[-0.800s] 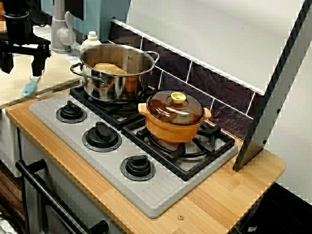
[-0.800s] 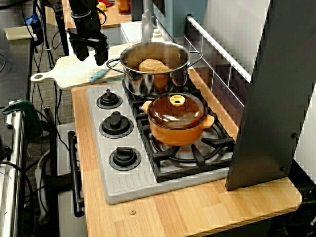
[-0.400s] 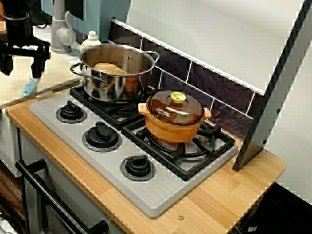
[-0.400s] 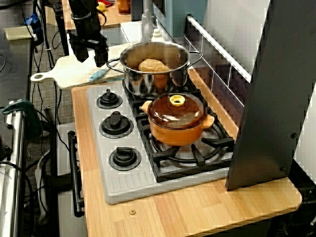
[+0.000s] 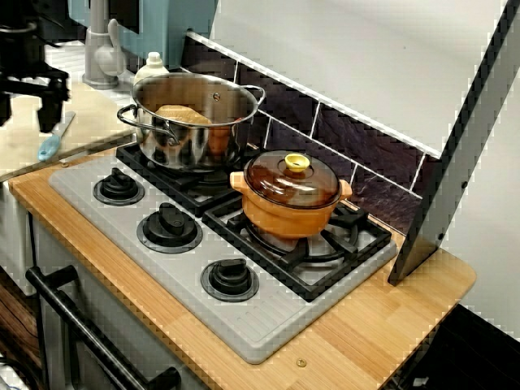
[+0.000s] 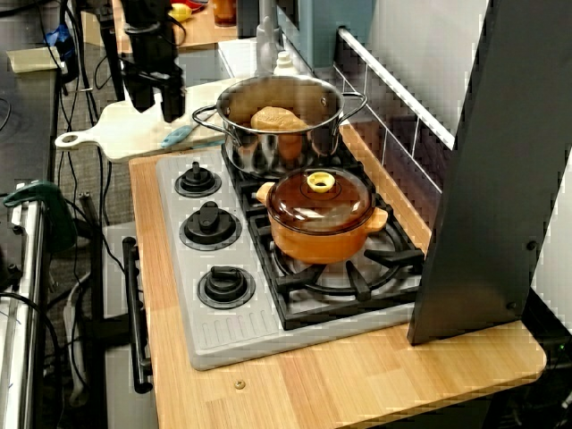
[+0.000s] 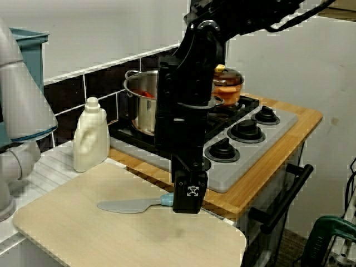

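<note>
The gripper is hanging over the board, its fingers standing apart and gripping nothing. Just beside it, the spatula is lying flat on the board, showing a blue handle and grey blade. Rightward, the steel pot is holding a tan lump. The orange pot is sitting lidded, contents hidden.

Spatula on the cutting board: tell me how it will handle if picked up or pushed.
The spatula looks thin and small, so it is probably light. It lies flat on the smooth cutting board, so a push would likely slide or spin it rather than roll it. Its blade sits flush, so the blue handle seems the easier grip.
</note>
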Tool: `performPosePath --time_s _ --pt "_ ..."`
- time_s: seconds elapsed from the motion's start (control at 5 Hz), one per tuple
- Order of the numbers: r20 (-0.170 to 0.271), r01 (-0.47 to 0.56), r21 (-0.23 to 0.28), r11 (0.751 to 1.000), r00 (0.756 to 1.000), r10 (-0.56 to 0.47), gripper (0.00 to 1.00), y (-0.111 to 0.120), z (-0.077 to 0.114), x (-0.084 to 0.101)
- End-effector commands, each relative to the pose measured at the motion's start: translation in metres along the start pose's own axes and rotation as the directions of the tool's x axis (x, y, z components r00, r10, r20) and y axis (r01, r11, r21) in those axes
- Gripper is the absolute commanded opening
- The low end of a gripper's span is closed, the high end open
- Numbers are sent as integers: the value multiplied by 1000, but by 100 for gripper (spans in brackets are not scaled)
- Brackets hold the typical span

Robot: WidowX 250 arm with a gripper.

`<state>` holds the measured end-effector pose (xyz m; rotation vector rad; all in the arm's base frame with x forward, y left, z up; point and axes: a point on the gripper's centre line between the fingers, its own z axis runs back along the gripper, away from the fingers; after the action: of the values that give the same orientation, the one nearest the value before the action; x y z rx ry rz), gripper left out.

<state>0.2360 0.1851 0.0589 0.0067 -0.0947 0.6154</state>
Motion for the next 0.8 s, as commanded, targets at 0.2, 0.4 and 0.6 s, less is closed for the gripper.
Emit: performPosePath --time_s 0.2,0.4,0.6 --pt "274 645 16 764 732 -624 100 -29 30 27" --pt "300 811 59 582 542 -785 100 -51 29 23" --pt "300 904 126 408 357 -885 100 -69 27 13"
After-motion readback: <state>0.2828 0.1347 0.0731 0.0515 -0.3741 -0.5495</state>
